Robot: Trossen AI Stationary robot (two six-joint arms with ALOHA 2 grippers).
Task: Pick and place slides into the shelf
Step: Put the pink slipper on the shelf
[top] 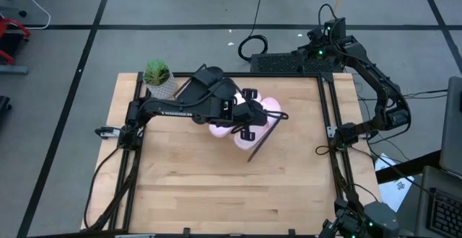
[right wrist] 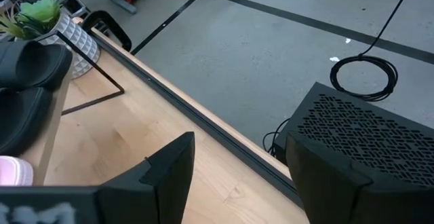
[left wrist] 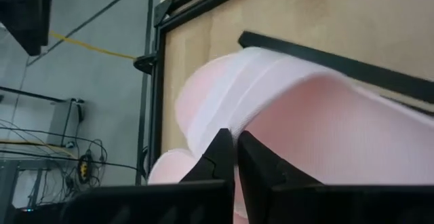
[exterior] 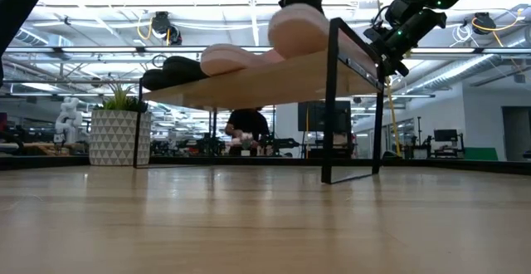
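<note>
Wooden tabletop (top: 216,187): left claw (left wrist: 234,157) pinches pink slide's (left wrist: 325,129) strap, hiding shelf (exterior: 274,79); right claw (right wrist: 237,176) spread, off-table.

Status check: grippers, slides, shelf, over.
Left gripper shut on pink slide over shelf. Right gripper open, parked off the table's far right corner. Black pair on shelf. Nothing blocking.

The only writing I can find is a white brand name on the side of the left arm (top: 173,111), seen from above. It seems to say "TROSSEN", but the letters are too small to be sure.
</note>
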